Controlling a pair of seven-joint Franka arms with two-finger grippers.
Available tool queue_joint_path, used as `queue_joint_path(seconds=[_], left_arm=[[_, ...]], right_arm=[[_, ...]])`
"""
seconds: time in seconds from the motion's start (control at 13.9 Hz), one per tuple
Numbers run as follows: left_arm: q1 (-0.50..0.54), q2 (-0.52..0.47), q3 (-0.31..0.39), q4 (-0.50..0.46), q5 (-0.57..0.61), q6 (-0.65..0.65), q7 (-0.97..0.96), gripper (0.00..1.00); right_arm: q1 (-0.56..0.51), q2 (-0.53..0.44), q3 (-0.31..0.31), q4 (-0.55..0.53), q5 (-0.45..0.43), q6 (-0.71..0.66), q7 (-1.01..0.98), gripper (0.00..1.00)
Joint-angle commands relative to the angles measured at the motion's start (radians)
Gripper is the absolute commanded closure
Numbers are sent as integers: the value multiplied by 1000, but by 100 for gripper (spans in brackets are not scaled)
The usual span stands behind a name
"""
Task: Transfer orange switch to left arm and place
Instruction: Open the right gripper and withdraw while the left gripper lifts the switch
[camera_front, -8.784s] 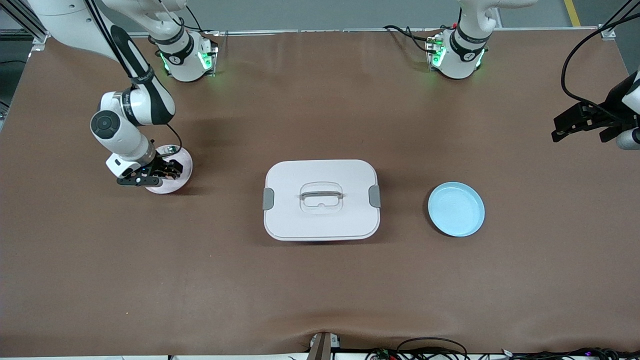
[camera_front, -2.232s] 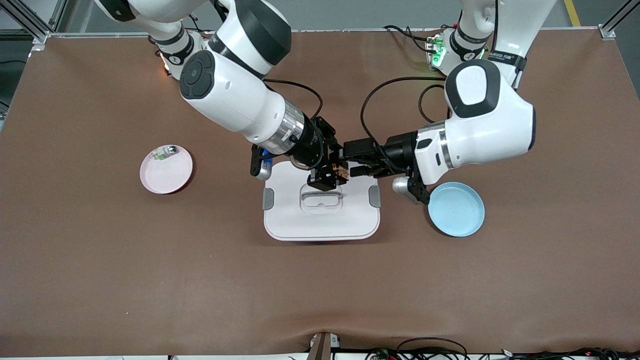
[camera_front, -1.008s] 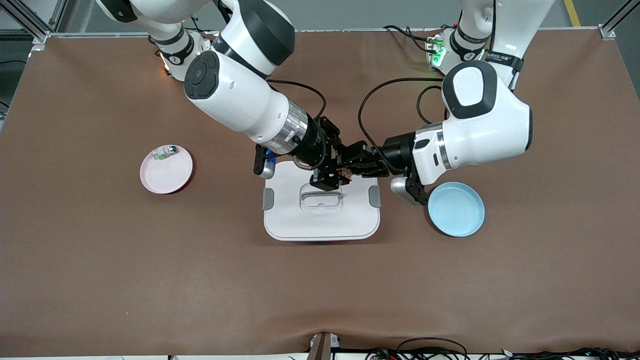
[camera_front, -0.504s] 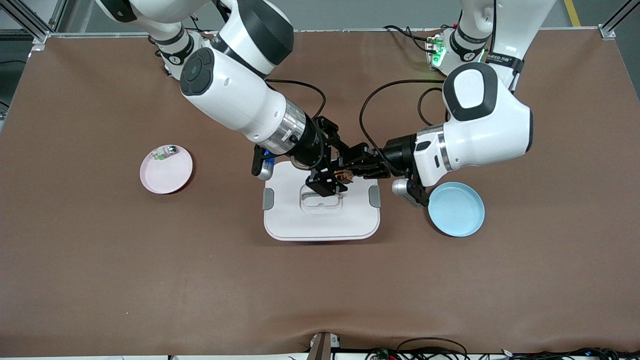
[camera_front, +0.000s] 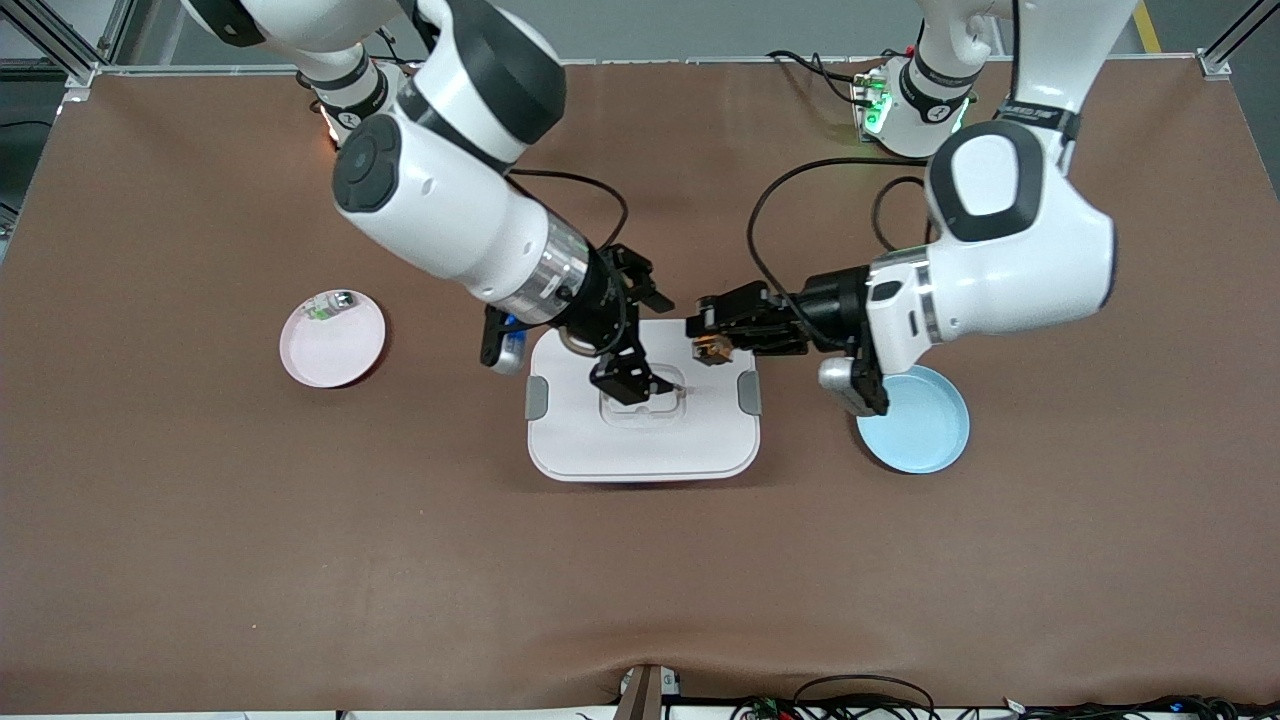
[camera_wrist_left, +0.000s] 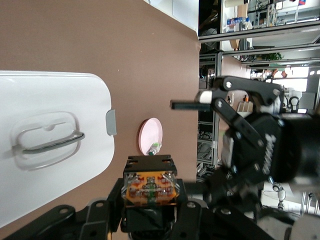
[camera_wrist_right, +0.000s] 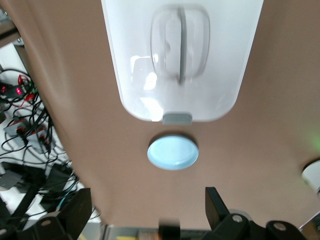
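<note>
The box (camera_front: 643, 400) sits mid-table, with bare brown cloth all round it. The blue plate (camera_front: 913, 420) lies just beside the box toward the left arm's end of the table. The pink plate (camera_front: 332, 340) lies well apart from the box toward the right arm's end, a small silvery part (camera_front: 328, 304) on its rim.

Both arms reach in over the box from their bases. The left gripper (camera_front: 712, 340) hangs over the box's edge farther from the front camera. It is clamped on the switch (camera_front: 711, 347), which the left wrist view shows between its fingers (camera_wrist_left: 150, 187). The right gripper (camera_front: 640, 350) hangs over the lid handle with its fingers spread and nothing between them, so far as its blurred wrist view lets me judge.

Half a second ago the two grippers met at the switch; now they have drawn apart, the right arm pulling back toward its own end.
</note>
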Motion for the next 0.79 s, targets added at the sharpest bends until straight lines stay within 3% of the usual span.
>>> queue_joint_path(seconds=[0.0,0.43,0.72], left_arm=[[68,-72,-2,-9,71,-120,2,100],[173,-196,6,-2,264,-353,-58,100],[207,-239,8,118,556,-551,-84,100]], right_arm=[[-43,-13,4,23,11,-126,-155,0],[-149,-54,-6,21,3,-316,-525,0],[-233,-62,-9,21,-26,-451,-818,0]])
